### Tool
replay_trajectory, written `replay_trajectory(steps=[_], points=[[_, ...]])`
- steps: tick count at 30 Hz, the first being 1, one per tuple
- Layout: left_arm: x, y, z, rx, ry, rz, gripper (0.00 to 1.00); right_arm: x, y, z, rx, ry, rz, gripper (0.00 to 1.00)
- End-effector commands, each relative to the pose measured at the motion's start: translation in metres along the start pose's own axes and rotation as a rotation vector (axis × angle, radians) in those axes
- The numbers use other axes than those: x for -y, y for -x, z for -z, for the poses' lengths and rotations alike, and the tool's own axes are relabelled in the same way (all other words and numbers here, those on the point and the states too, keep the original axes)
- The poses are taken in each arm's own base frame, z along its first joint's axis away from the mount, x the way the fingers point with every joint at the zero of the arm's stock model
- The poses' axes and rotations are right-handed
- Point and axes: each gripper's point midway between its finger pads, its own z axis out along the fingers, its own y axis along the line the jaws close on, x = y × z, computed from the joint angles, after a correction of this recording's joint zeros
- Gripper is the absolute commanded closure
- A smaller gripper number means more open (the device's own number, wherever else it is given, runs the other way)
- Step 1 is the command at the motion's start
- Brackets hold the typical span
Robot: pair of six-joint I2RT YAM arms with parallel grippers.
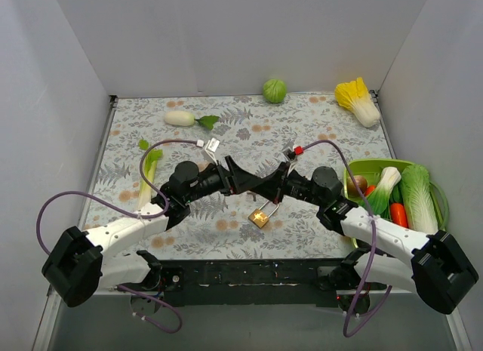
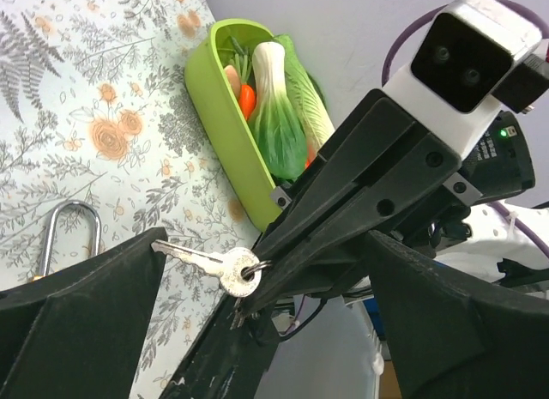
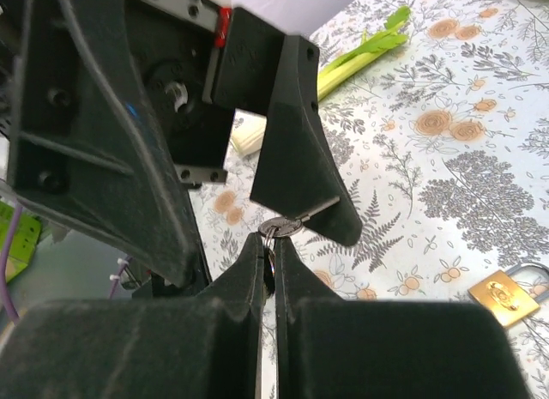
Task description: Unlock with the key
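A brass padlock (image 1: 260,214) lies on the floral cloth at the middle, shackle closed; it also shows in the right wrist view (image 3: 504,294), and its shackle (image 2: 69,232) shows in the left wrist view. My right gripper (image 1: 273,183) (image 3: 268,251) is shut on the ring of a small silver key (image 2: 206,263) (image 3: 290,226) and holds it above the cloth. The key's blade points out between the fingers (image 3: 296,150) of my left gripper (image 1: 240,177) (image 2: 266,275), which is open around it. The blade tip touches one left finger. The key is hidden in the top view.
A green bowl (image 1: 362,168) with toy vegetables stands at the right, also in the left wrist view (image 2: 225,124). A celery stalk (image 1: 148,173) lies at the left, a white radish (image 1: 179,118), a green cabbage (image 1: 275,90) and a napa cabbage (image 1: 359,100) at the back.
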Motion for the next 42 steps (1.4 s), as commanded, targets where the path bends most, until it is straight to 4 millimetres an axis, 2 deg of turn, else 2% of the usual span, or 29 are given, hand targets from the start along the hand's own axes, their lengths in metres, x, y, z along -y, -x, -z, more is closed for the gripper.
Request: replay_trajectory(steps=[1, 2, 4, 5, 7, 8, 12, 17, 22, 26, 29, 30, 34, 42], points=[[-0.001, 0.012, 0.001, -0.054, 0.021, -0.080, 0.02, -0.010, 0.005, 0.008, -0.108, 0.045, 0.062, 0.99], [-0.001, 0.004, 0.006, -0.097, -0.006, -0.065, 0.02, -0.018, 0.001, 0.011, -0.147, 0.094, 0.068, 0.99], [0.001, 0.013, 0.013, -0.093, -0.052, -0.054, 0.02, -0.018, -0.003, 0.019, -0.214, 0.121, 0.084, 0.99], [0.005, 0.007, 0.017, -0.135, -0.093, -0.058, 0.02, -0.028, -0.007, 0.024, -0.248, 0.182, 0.087, 0.99], [0.003, 0.001, 0.020, -0.186, -0.118, -0.092, 0.02, -0.032, -0.006, 0.031, -0.277, 0.223, 0.114, 0.99], [0.004, -0.002, 0.021, -0.209, -0.128, -0.105, 0.02, -0.039, -0.013, 0.038, -0.323, 0.262, 0.096, 0.99], [0.017, -0.028, 0.034, -0.384, -0.258, -0.121, 0.02, -0.058, -0.009, 0.049, -0.352, 0.355, 0.112, 0.99], [0.039, -0.046, 0.055, -0.524, -0.443, -0.118, 0.02, -0.083, -0.003, 0.060, -0.365, 0.490, 0.112, 0.99], [0.048, -0.060, 0.064, -0.641, -0.505, -0.135, 0.03, -0.093, 0.002, 0.064, -0.361, 0.538, 0.129, 0.99], [0.054, -0.068, 0.064, -0.688, -0.529, -0.140, 0.07, -0.100, 0.008, 0.066, -0.357, 0.576, 0.138, 0.99], [0.057, -0.073, 0.065, -0.707, -0.542, -0.133, 0.16, -0.101, 0.009, 0.066, -0.355, 0.582, 0.137, 0.99], [0.060, -0.072, 0.064, -0.698, -0.555, -0.144, 0.23, -0.101, 0.009, 0.067, -0.357, 0.586, 0.135, 0.99], [0.067, -0.075, 0.066, -0.699, -0.582, -0.130, 0.38, -0.100, 0.005, 0.068, -0.367, 0.590, 0.123, 0.99], [0.069, -0.077, 0.063, -0.690, -0.588, -0.111, 0.57, -0.103, 0.000, 0.072, -0.386, 0.614, 0.106, 0.99]])
